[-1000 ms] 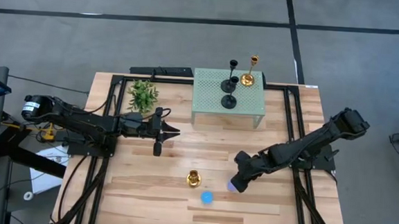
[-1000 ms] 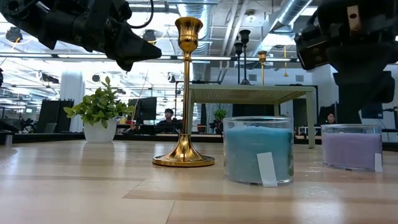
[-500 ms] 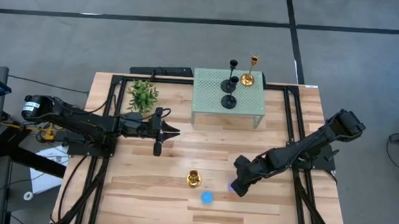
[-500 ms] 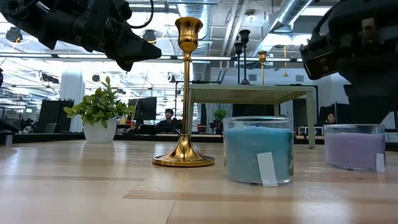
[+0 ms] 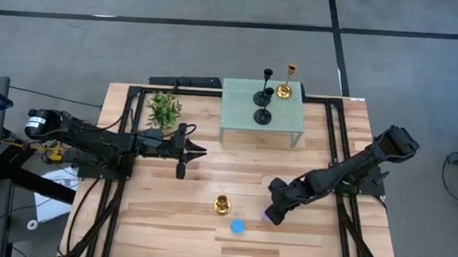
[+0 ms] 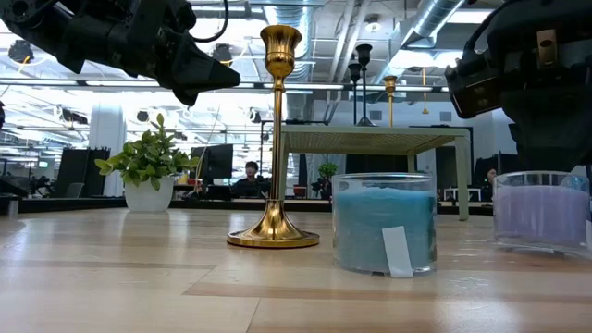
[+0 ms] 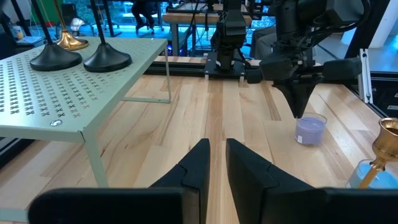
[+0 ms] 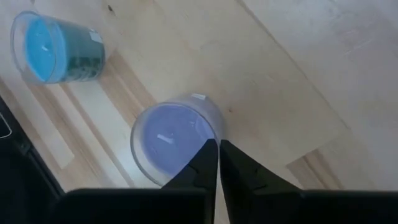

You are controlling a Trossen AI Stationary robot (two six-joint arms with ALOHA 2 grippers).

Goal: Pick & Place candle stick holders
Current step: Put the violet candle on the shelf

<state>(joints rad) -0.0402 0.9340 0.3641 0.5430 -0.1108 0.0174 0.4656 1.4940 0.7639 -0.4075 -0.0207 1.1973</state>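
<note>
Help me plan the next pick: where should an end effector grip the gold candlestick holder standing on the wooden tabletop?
Probably the slim stem of the gold candlestick holder, coming level from the side. It stands upright on a flared base too wide to pinch, and the blue candle jar crowds one side.

Three holders (image 5: 263, 115) stand on the stand (image 5: 238, 117) at the table's (image 5: 167, 228) far edge, the plant (image 5: 164, 109) to its left. A fourth holder (image 5: 223, 205) stands near the front, two candles (image 5: 238, 225) just to its right. The right claw (image 5: 270, 217) is over the right-hand candle.
</note>
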